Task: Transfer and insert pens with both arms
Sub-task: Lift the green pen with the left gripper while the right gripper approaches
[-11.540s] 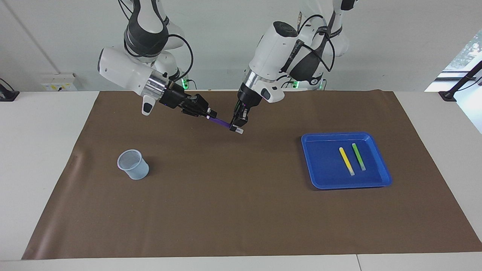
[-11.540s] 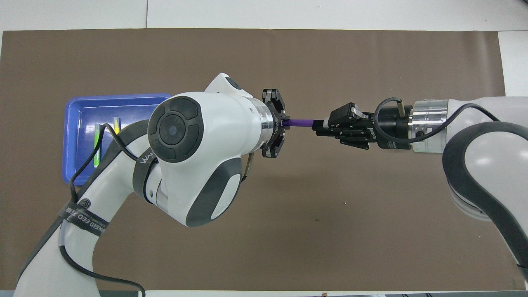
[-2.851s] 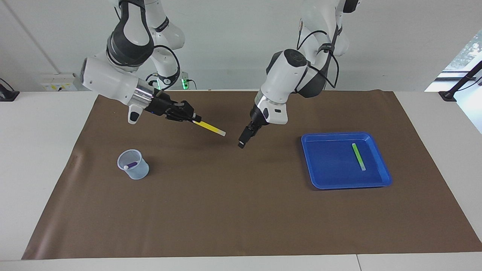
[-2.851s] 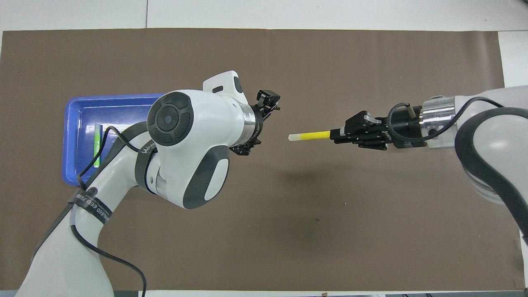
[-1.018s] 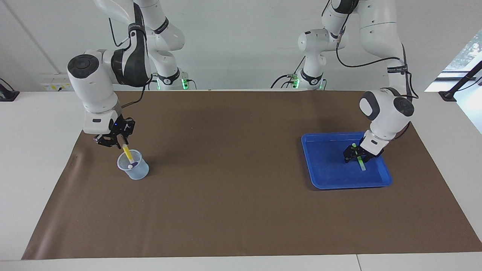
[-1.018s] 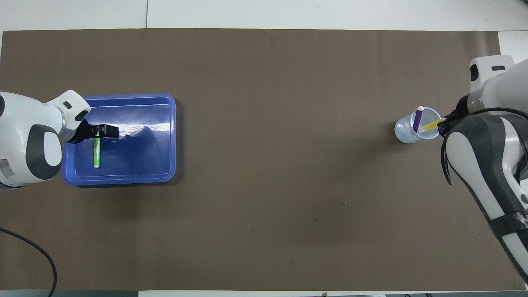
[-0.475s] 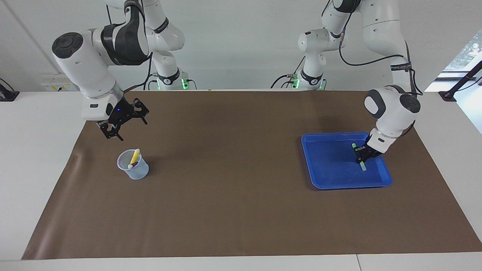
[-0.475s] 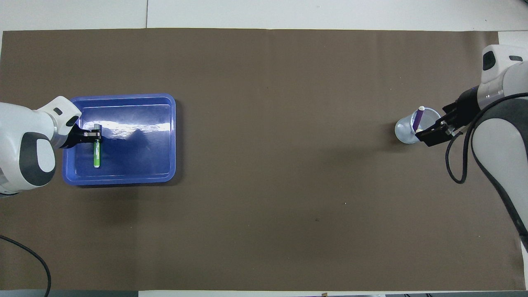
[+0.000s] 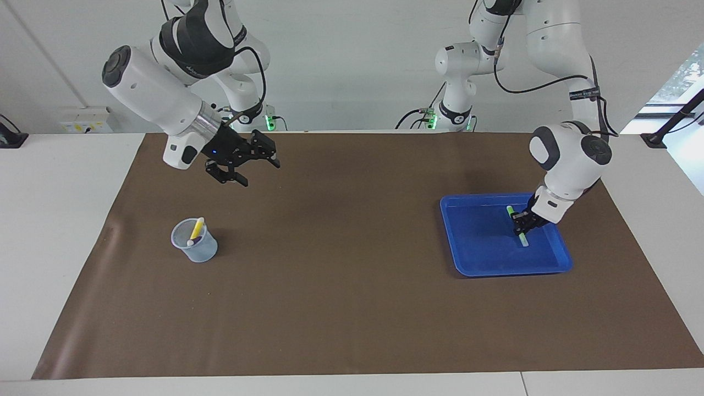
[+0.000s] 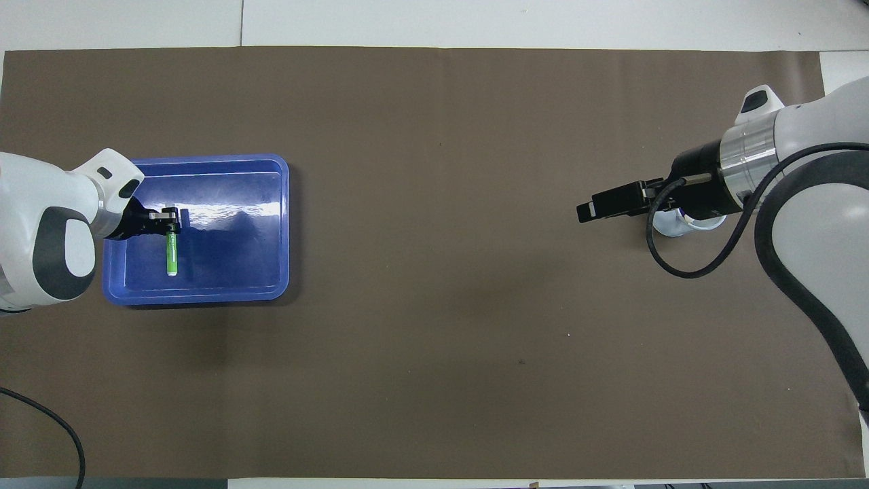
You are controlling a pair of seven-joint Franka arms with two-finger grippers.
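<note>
Left gripper (image 9: 520,224) clamped on green pen (image 9: 516,225), over the tray (image 9: 473,258) — last pickup. Right gripper (image 9: 258,170) spread, empty, waiting on the cup's side of the mat. Next: carry to centre, hand over — cup (image 9: 193,241) holds two.

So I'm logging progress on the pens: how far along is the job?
Two pens look done: the yellow pen stands in the cup with the purple pen beside it. In hand: the left hand grips the green pen over the blue tray. Left: passing it to the open right hand and inserting it.
</note>
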